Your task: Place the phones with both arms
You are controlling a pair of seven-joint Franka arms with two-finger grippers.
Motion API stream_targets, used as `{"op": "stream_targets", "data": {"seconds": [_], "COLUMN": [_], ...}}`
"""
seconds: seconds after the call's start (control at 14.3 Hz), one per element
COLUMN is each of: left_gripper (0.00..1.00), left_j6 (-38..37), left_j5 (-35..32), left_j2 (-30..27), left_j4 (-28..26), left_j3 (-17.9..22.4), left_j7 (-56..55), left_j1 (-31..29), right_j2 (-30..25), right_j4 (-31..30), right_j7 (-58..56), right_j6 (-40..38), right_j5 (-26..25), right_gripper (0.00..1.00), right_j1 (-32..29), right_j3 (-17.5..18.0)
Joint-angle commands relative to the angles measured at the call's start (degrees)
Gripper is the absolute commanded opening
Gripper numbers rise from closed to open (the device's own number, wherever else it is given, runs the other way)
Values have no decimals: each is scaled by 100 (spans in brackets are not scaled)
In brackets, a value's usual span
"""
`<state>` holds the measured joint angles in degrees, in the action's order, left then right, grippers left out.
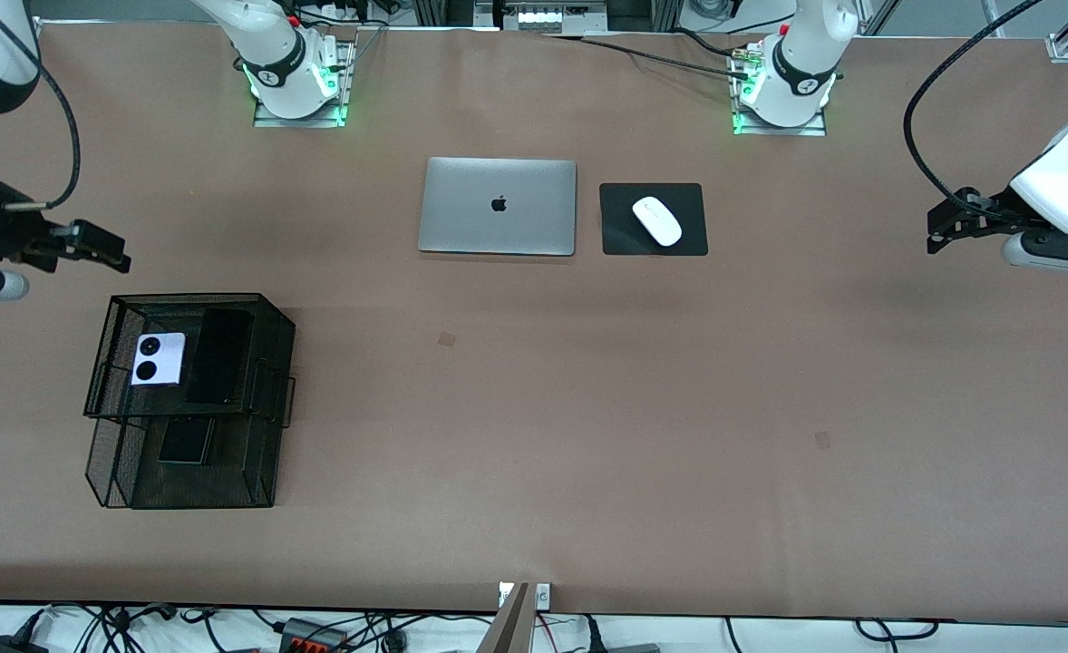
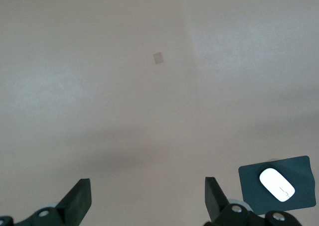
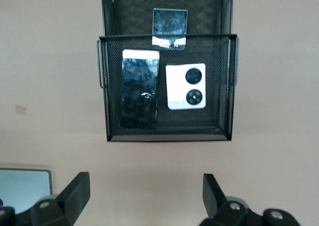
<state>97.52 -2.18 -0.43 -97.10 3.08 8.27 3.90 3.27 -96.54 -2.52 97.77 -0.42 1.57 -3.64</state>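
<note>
A black mesh two-tier rack (image 1: 276,399) stands at the right arm's end of the table. On its upper tier lie the long slim black phone (image 1: 218,355) and the lavender-white phone (image 1: 158,359) with two black circles; both show in the right wrist view, the slab (image 3: 140,94) beside the lavender-white one (image 3: 186,86). The small black flip phone (image 1: 185,441) lies on the lower tier, also in the right wrist view (image 3: 169,28). My right gripper (image 1: 108,251) is open and empty, up over bare table beside the rack. My left gripper (image 1: 946,227) is open and empty over the table's other end.
A closed silver laptop (image 1: 498,206) lies mid-table near the arm bases. A white mouse (image 1: 656,220) rests on a black pad (image 1: 625,238) beside it, also in the left wrist view (image 2: 277,184). Brown table stretches between the rack and the left arm's end.
</note>
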Motion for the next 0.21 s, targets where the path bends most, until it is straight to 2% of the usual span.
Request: {"op": "stream_targets", "data": {"seconds": [0.0, 0.14], "left_gripper": [100, 100], "left_j6": [-92, -92], "left_j5": [113, 113], "left_j2": [17, 17], "left_j4": [121, 121], "left_j3": [26, 26], "left_j7": [-18, -18], "left_j1": [41, 41], "right_j2": [-379, -415], "right_j4": [-313, -286], "right_j7": [50, 85], "right_j6": [24, -47], "right_j5": [-151, -125], "right_gripper": [100, 100], "right_j1": [-104, -104], "right_j3": [153, 162]}}
